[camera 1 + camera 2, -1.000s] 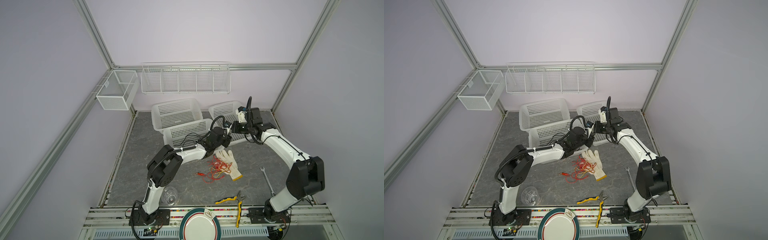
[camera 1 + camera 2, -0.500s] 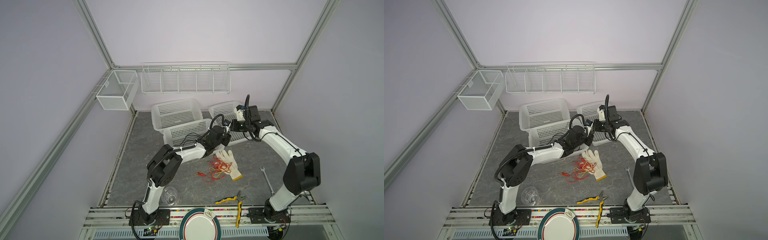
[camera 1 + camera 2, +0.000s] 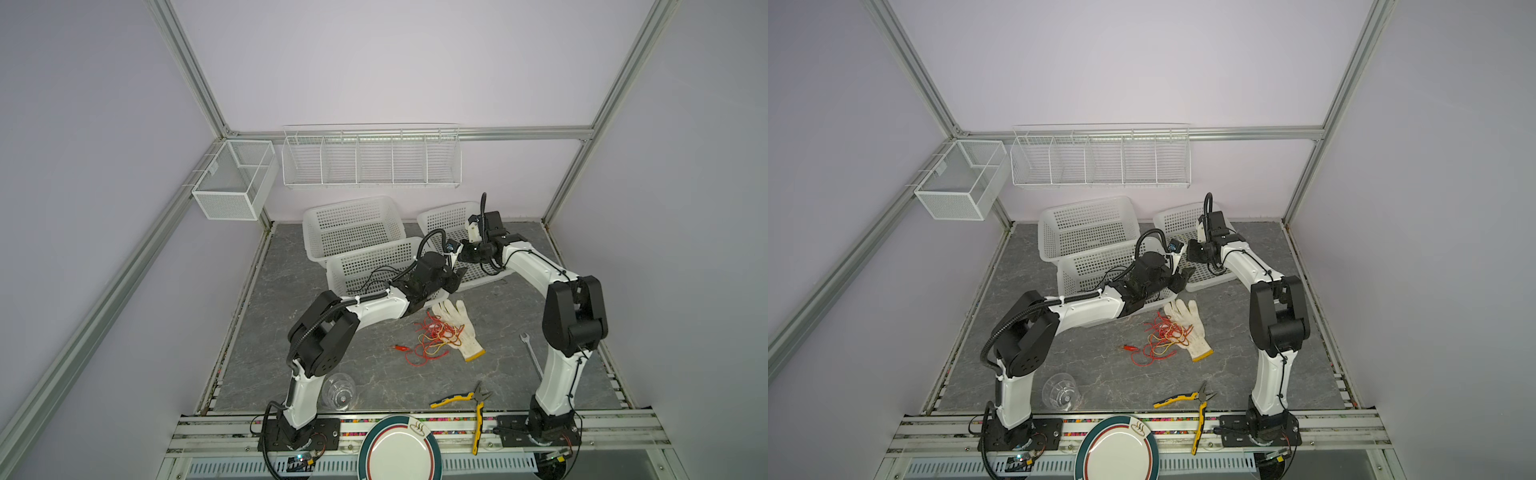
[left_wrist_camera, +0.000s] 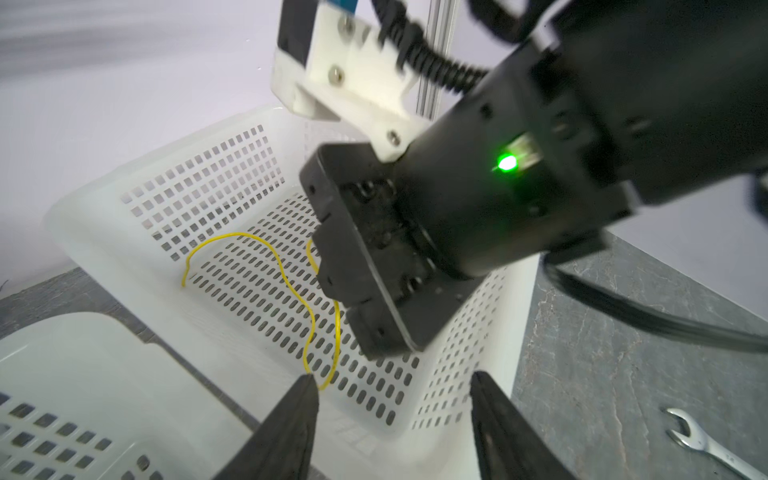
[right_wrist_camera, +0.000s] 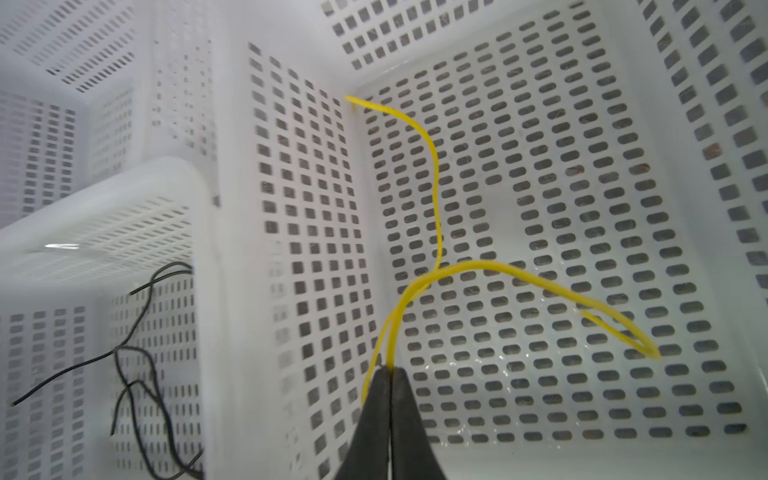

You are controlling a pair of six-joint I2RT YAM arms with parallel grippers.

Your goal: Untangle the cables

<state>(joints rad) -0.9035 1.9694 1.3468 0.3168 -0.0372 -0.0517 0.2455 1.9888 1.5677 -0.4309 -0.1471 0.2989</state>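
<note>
Yellow cable: a thin yellow insulated wire (image 5: 435, 174), also seen from the left wrist (image 4: 286, 274). It hangs in loose loops inside the white perforated plastic basket (image 5: 299, 208), and its far end reaches the basket's corner.
Handling: judged feather-light and limp with a slight springy curl. The smooth sheath would likely slide through a loose pinch, and it is not fragile.
Where to hold: best pinched on a single strand near a free end, so the rest can trail out. A grip on a doubled loop risks drawing it into a knot.
Right hand: the right hand (image 5: 388, 370) is pressed together on a single strand of the yellow cable, above the basket floor.
Left hand: the left hand (image 4: 393, 378) is spread and carries nothing. The cable's lowest loop lies just beside one fingertip (image 4: 305, 388); whether they touch cannot be told.
Neighbouring container: the front white perforated basket (image 5: 124, 178) holds thin black cables (image 5: 129, 365), lying loosely on its floor.
Remaining work: a tangle of red and yellow cables (image 3: 432, 338) lies on the grey bench (image 3: 332, 374), partly over a white knitted glove (image 3: 461, 328).
</note>
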